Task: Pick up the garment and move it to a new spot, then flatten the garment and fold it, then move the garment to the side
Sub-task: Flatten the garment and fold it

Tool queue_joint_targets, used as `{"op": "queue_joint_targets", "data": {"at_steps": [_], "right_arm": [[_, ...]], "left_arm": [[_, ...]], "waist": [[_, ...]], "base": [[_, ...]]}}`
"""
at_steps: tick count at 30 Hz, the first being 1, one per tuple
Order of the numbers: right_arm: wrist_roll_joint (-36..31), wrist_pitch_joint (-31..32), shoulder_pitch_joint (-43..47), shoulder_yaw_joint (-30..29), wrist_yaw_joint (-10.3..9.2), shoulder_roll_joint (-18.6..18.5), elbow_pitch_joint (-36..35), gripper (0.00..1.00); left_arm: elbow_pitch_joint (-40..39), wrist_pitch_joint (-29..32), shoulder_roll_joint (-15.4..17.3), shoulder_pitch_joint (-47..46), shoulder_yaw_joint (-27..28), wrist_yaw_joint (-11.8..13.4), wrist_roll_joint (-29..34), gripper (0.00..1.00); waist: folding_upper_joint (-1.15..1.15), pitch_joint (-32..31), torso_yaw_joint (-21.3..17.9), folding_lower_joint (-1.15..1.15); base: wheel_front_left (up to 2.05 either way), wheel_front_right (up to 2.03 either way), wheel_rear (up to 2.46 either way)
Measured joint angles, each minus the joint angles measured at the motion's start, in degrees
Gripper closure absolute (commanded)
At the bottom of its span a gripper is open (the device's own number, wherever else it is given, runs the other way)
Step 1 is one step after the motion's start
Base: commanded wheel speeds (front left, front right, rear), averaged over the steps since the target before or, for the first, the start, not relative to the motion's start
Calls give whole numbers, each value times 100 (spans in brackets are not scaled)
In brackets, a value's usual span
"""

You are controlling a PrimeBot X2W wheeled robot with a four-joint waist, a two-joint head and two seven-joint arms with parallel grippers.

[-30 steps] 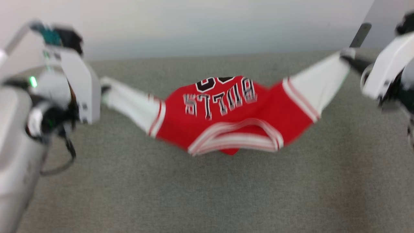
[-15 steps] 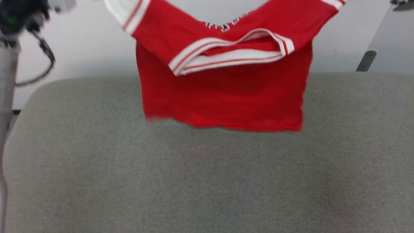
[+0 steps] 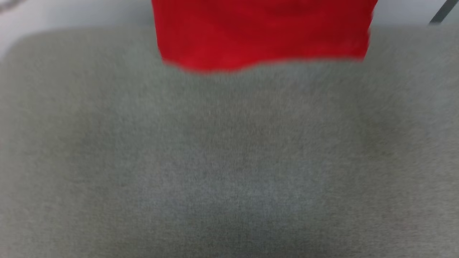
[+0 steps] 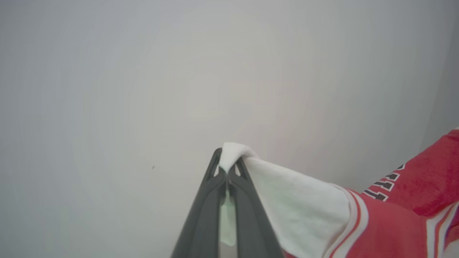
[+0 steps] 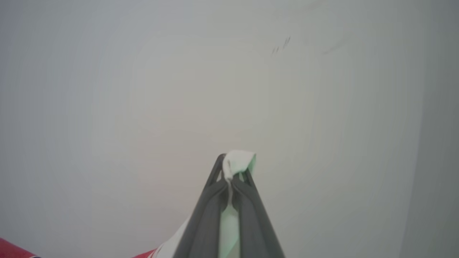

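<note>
Red jersey garment with white short sleeves (image 3: 263,36) hangs at twelve o'clock over my grey cloth-covered table (image 3: 229,161), each sleeve tip clamped: left gripper (image 4: 228,162), right gripper (image 5: 232,167). Relocation step, I judge; next, lower it flat.

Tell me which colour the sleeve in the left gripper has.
The sleeve is white, with red stripes at its trim; best in the left wrist view.

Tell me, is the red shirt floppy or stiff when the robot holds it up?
Probably floppy: the garment hangs straight down over the grey surface. Likely light: the left pincer and right pincer each hold it by just a pinched sleeve tip.
</note>
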Motion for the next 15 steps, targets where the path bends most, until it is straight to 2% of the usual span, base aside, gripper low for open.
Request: {"op": "queue_joint_targets", "data": {"at_steps": [5, 10, 15], "right_arm": [[-1131, -1688, -850, 81, 0, -210, 466, 100], [-1928, -1997, -1121, 169, 0, -214, 684, 100], [-1960, -2003, -705, 450, 0, -229, 712, 100]], "left_arm": [[514, -1440, -293, -906, 65, 91, 358, 100], [1103, -2450, -528, -1282, 168, -63, 338, 100], [1771, -2889, -616, -1009, 58, -215, 254, 100]], "waist": [[0, 724, 43, 0], [0, 1440, 100, 0], [0, 2026, 177, 0]], "base": [[0, 0, 0], [0, 0, 0], [0, 0, 0]]}}
